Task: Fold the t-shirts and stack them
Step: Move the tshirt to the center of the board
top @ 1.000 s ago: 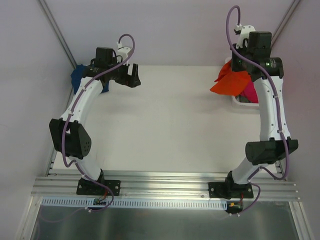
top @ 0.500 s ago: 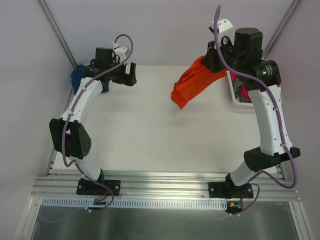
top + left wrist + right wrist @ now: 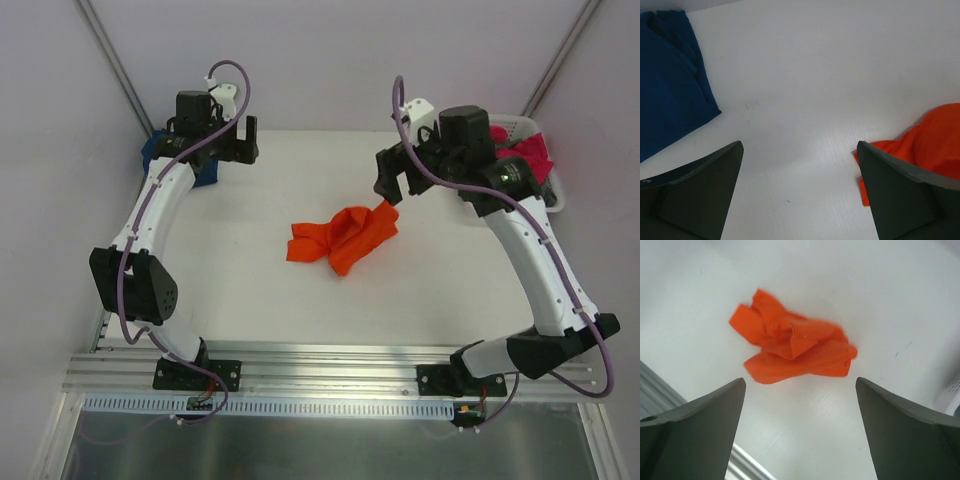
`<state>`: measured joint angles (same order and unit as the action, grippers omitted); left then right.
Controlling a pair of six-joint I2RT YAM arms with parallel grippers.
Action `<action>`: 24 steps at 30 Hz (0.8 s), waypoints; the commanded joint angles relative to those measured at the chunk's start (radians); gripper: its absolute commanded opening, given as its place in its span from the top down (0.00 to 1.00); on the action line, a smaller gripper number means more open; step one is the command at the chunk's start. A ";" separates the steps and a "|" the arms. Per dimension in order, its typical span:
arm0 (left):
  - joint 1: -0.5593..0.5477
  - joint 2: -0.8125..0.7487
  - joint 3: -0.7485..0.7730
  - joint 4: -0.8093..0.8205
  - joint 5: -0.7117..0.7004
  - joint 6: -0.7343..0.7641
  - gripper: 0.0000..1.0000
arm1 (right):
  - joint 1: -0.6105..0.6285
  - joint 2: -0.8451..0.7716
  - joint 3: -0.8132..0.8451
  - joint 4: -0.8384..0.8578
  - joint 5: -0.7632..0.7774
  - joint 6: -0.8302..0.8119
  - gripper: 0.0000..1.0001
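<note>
A crumpled bright orange t-shirt lies loose in the middle of the table, also in the right wrist view and at the edge of the left wrist view. My right gripper hovers just right of and above it, open and empty. A folded navy blue t-shirt lies at the far left, partly hidden by the left arm, and shows in the left wrist view. My left gripper is beside it, open over bare table. A magenta t-shirt sits in the basket.
A white slotted basket stands at the far right corner behind the right arm. Walls close in the table at the left, right and back. A metal rail runs along the near edge.
The right gripper swung left from the basket carrying the orange t-shirt, then opened and dropped it onto the table. The left gripper drew back slightly and opened a little wider.
</note>
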<state>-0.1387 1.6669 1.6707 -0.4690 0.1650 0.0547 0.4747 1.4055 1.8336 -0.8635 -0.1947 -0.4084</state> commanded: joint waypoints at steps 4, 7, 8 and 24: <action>0.005 -0.081 -0.023 0.036 0.065 -0.049 0.01 | -0.008 0.013 -0.119 -0.014 0.043 0.020 0.03; 0.005 -0.084 -0.045 0.036 0.105 -0.052 0.01 | -0.010 0.065 -0.070 -0.025 0.041 0.023 0.03; 0.005 -0.085 -0.046 0.036 0.111 -0.053 0.01 | -0.011 0.090 -0.050 -0.029 0.038 0.023 0.04; 0.021 -0.118 -0.048 0.026 0.030 -0.052 0.01 | -0.013 0.556 0.095 -0.106 -0.038 -0.027 0.10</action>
<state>-0.1314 1.6096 1.6115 -0.4541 0.2111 0.0135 0.4625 1.9484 1.9415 -0.9115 -0.1955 -0.4210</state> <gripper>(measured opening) 0.990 0.906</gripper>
